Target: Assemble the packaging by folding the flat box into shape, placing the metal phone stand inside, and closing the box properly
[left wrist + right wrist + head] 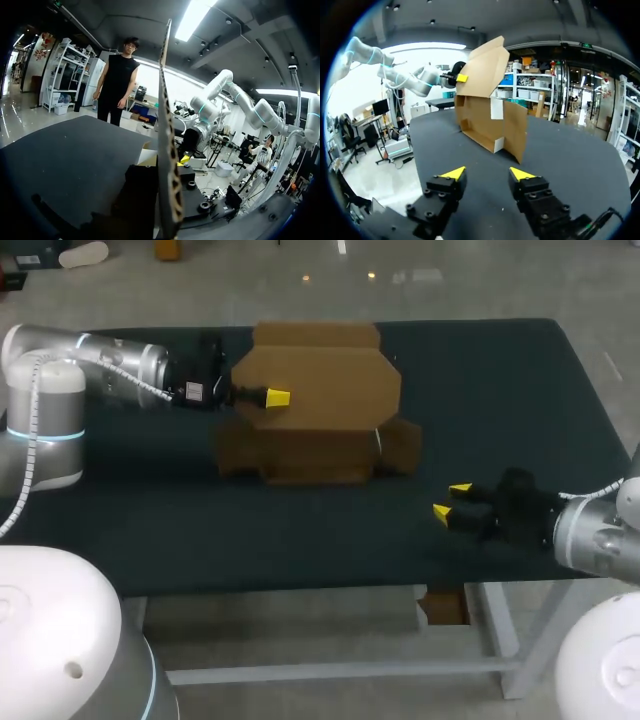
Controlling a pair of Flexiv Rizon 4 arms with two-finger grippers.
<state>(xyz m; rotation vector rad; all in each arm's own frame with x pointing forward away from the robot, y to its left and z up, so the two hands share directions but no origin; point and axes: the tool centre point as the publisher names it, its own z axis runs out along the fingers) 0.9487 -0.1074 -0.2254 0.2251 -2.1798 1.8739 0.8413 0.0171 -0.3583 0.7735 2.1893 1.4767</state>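
Table (500, 390): box (310, 455) crosswise; left end effector (272, 397) pinches lid (325, 375), right end effector (451, 499) spread

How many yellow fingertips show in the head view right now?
3. One on the left gripper at the raised box flap, its partner hidden behind; two on the right gripper, near the table's front right.

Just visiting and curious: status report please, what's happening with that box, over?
Left gripper shut on raised lid of the box. Right gripper open, apart from box. Phone stand not in sight; nothing in the way.
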